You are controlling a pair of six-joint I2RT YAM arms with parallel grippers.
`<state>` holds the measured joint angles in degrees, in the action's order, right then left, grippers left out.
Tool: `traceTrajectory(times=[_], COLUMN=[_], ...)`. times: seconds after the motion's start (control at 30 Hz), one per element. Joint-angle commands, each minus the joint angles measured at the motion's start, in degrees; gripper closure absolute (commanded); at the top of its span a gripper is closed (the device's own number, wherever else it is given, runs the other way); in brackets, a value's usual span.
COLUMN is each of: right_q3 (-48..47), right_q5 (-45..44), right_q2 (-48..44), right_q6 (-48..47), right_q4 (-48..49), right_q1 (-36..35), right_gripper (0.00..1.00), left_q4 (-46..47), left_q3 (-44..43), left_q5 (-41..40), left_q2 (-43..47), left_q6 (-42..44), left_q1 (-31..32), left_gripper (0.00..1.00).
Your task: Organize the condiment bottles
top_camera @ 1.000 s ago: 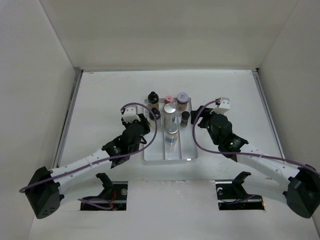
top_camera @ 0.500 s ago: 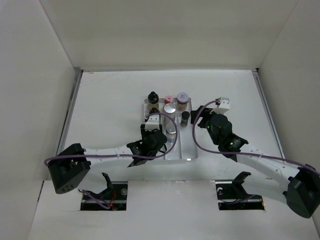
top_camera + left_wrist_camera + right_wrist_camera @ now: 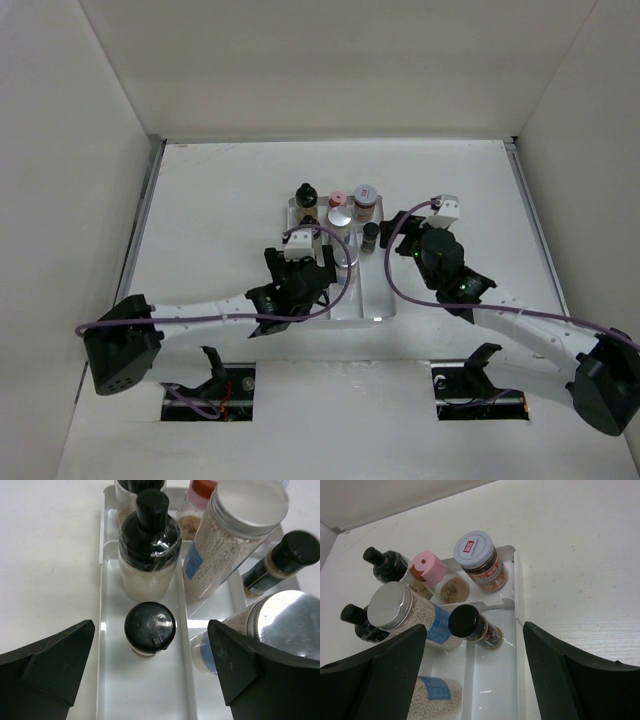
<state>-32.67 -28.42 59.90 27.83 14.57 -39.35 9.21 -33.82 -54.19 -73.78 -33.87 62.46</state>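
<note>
Left end effector [image 3: 151,626] farther over tray [image 3: 145,692]

A flat matte white table [image 3: 220,190] lies under soft, even light. An off-white back wall panel [image 3: 330,60] rises at 12 o'clock, an off-white left wall panel [image 3: 60,180] at 9 o'clock and an off-white right wall panel [image 3: 590,150] at 3 o'clock. A thin grey rail [image 3: 140,225] runs along the table's 9 o'clock edge.
</note>
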Motion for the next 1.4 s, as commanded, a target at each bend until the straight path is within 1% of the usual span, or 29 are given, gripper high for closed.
traceTrajectory(times=[0.0, 0.03, 0.07, 0.2, 0.33, 0.43, 0.5, 0.6, 0.73, 0.8, 0.87, 1.03, 1.17, 1.27, 1.37], right_q3=[0.1, 0.2, 0.6, 1.9, 2.9, 4.2, 5.8, 7.7, 9.9, 10.3, 10.5, 9.7, 9.7, 9.6, 9.5], right_q5=[-0.5, -1.4, -2.5, -8.2, -10.4, -11.6, -12.0, -11.7, -10.1, -8.0, -6.2, -4.4, -4.4, -4.3, -4.3], right_q2=[-1.7, -2.2, -2.9, -5.3, -6.4, -7.9, -9.8, -11.7, -13.0, -12.9, -11.9, -9.9, -10.2, -10.2, -10.2], right_q6=[-0.5, -0.5, -0.5, -0.2, 0.9, 2.2, 4.3, 7.0, 11.4, 12.7, 13.4, 13.6, 13.4, 13.3, 13.0], right_q4=[2.6, 2.4, 2.3, 1.7, 1.4, 1.8, 2.0, 2.0, 1.8, 1.7, 2.0, 2.0, 2.0, 2.0, 2.0], right_q1=[-0.2, -0.2, -0.2, 0.9, 2.4, 3.9, 5.8, 9.0, 13.5, 15.1, 16.3, 16.5, 16.4, 16.4, 16.4], right_gripper=[0.12, 0.04, 0.00, 0.00, 0.00, 0.00, 0.00, 0.00, 0.00, 0.00, 0.00, 0.00, 0.00, 0.00, 0.00], left_q4=[0.4, 0.1, 0.0, -1.4, -4.9, -8.7, -10.4, -11.2, -11.5, -12.5, -13.0, -12.1, -12.3, -13.3, -15.2], left_q3=[-0.2, 0.2, 0.7, 3.7, 6.8, 8.4, 9.8, 12.2, 16.5, 17.6, 17.1, 17.2, 17.1, 16.3, 15.3], left_q5=[-2.4, -1.9, -1.2, 2.2, 3.8, 4.0, 4.0, 4.1, 4.3, 5.8, 9.4, 15.8, 20.1, 21.5, 21.3], left_q2=[5.9, 8.2, 10.7, 23.1, 34.3, 39.9, 42.1, 43.2, 40.5, 37.8, 35.6, 34.0, 37.4, 40.2, 40.8], left_q6=[0.1, 0.6, 1.2, 2.8, 2.7, 2.5, 2.1, 1.1, -1.6, -4.0, -6.1, -7.4, -7.4, -7.0, -6.9], left_q1=[0.6, 0.4, 0.1, -3.1, -6.9, -9.6, -11.2, -12.9, -16.7, -18.9, -20.5, -25.3, -29.0, -31.3, -33.2], left_gripper=[0.00, 0.00, 0.00, 0.00, 0.00, 0.00, 0.00, 0.00, 0.00, 0.00, 0.00, 0.00, 0.00, 0.00, 0.00])
